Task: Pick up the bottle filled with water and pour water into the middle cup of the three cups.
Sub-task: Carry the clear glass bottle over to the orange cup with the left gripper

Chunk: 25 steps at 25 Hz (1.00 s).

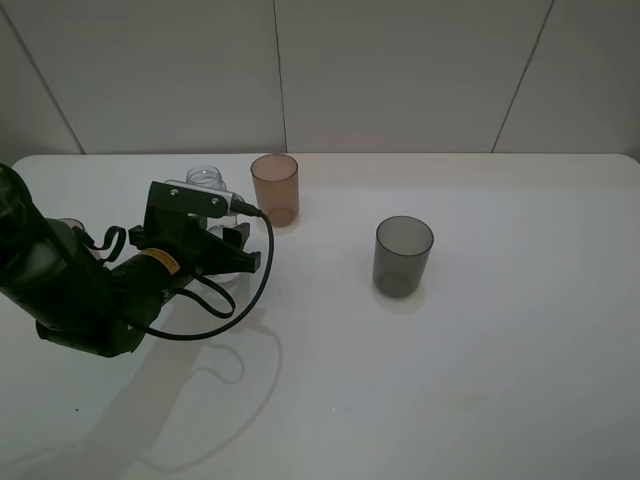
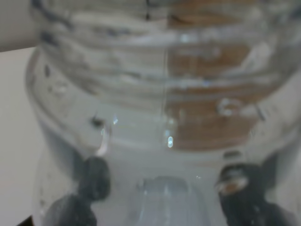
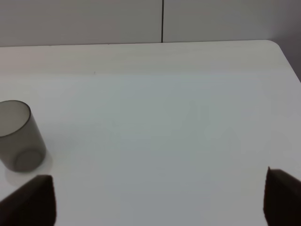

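Note:
The clear bottle (image 1: 205,181) stands upright at the back left of the table; only its threaded neck and shoulders show above my left gripper (image 1: 226,250). In the left wrist view the bottle (image 2: 155,94) fills the picture, and my left gripper (image 2: 164,193) has a dark finger pressed on each side of it. The orange-amber middle cup (image 1: 275,188) stands just right of the bottle and shows through it as a brown patch (image 2: 207,108). The dark smoky-grey cup (image 1: 403,256) stands further right, also in the right wrist view (image 3: 19,136). My right gripper (image 3: 155,197) is open and empty, out of the exterior view.
A pale rim (image 1: 68,227) shows behind my left arm at the far left; most of it is hidden. The white table (image 1: 480,380) reaches a tiled wall (image 1: 400,70) at the back. A black cable (image 1: 262,270) loops off the left wrist.

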{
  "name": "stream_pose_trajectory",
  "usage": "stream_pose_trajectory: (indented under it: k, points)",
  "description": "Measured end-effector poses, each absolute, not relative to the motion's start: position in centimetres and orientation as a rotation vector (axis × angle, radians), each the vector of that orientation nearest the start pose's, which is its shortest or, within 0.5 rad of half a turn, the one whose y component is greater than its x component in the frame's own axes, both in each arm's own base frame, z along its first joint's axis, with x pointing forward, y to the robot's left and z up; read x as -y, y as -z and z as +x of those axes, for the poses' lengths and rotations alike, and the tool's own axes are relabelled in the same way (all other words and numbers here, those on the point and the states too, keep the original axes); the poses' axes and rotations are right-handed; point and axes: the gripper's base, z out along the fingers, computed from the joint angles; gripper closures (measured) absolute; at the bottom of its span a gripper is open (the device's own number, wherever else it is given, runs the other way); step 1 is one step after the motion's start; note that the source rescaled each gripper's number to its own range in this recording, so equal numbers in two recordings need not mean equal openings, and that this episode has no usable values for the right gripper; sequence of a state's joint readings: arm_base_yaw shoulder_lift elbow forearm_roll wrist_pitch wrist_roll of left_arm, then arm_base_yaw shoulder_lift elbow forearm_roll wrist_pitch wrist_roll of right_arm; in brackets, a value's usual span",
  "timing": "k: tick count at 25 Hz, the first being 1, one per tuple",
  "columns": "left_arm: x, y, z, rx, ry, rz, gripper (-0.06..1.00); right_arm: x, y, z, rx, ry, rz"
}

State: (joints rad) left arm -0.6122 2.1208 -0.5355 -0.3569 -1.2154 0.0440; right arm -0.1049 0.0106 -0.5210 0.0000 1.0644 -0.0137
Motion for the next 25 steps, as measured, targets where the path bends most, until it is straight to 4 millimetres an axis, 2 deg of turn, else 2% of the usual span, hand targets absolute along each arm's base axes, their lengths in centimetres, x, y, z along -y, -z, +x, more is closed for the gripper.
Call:
stream_pose_trajectory:
  k: [6,11,18,25]
  points:
    - [15.0,-7.3,26.5,-1.848,0.177,0.258,0.93,-0.1,-28.3,-0.6,-2.036,0.074,0.093]
    - [15.2,-11.3,26.7,-1.777,0.206,0.251,0.93,-0.1,-28.3,-0.6,-2.036,0.074,0.093]
    - [15.4,-15.5,26.3,-1.779,0.153,0.396,0.93,-0.1,-28.3,-0.6,-2.036,0.074,0.093]
    - [16.0,-18.5,28.7,-1.885,0.083,0.609,0.93,-0.1,-28.3,-0.6,-2.036,0.074,0.093]
